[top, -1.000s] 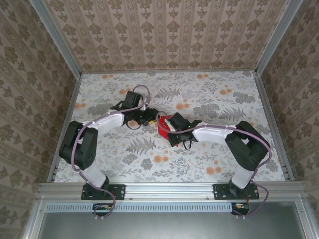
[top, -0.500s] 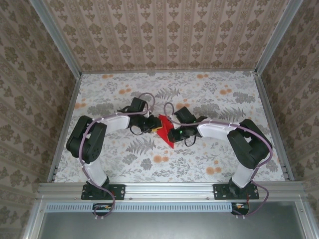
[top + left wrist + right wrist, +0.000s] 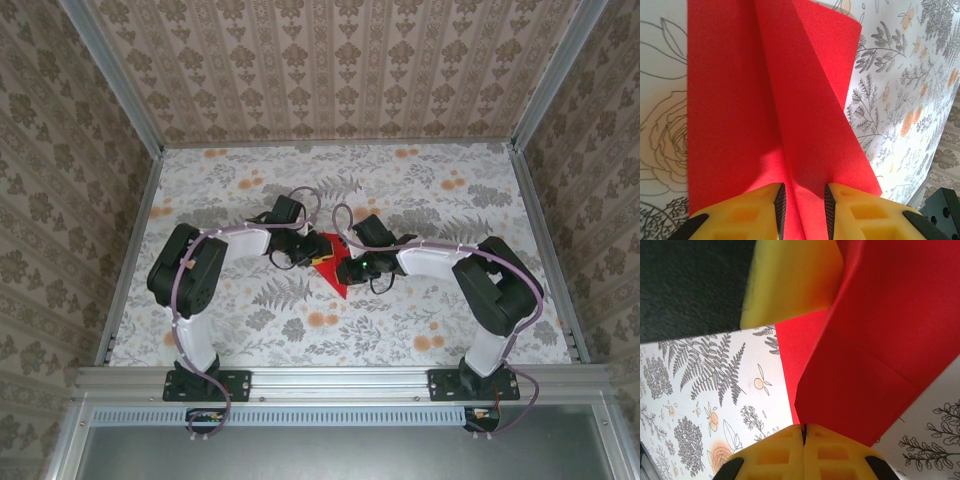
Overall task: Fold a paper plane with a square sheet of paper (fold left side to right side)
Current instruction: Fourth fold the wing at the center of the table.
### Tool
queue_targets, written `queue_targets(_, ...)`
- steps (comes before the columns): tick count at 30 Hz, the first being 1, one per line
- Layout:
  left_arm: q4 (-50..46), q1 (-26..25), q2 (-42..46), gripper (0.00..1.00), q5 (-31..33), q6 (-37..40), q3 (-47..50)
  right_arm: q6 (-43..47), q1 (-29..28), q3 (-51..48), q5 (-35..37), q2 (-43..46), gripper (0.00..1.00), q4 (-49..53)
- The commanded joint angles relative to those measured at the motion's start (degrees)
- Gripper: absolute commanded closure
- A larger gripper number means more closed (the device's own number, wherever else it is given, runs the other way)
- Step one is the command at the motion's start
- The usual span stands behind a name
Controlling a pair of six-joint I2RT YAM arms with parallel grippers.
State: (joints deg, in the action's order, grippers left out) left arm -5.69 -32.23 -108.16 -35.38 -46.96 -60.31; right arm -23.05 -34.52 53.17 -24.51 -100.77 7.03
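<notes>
The square sheet of paper, light and limp, handles best at creased edges: right tool pinches it, left tool stands narrowly parted.

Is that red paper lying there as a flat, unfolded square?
No. The left wrist view shows the red paper folded, with a raised crease running up its middle.

You had a sheet of paper that was thin, matt and red, finely grained, with crisp creases. Your left hand had moulded yellow plastic fingers with dark ribbed pads, and your right hand looked alike. The table wore a smooth printed covering, and its rail was dull brushed metal.
</notes>
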Motion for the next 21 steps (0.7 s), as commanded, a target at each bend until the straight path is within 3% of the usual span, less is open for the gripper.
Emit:
queue_targets(1, 0.51, -0.47, -1.52, 0.7, -0.92, -0.85, -1.78, -1.19, 0.46, -0.94, -1.5, -1.24, 1.0, -1.06)
queue_targets(16, -1.32, -0.47, -3.64, 0.7, 0.55, -1.04, -2.07, -1.76, 1.77, -1.31, -2.97, 0.05, 0.87, -1.78)
queue_targets(21, -1.6, -0.47, -3.55, 0.7, 0.65, -0.85, -2.08, -3.26, 4.34, -2.87, -6.43, 4.49, 0.71, -4.05)
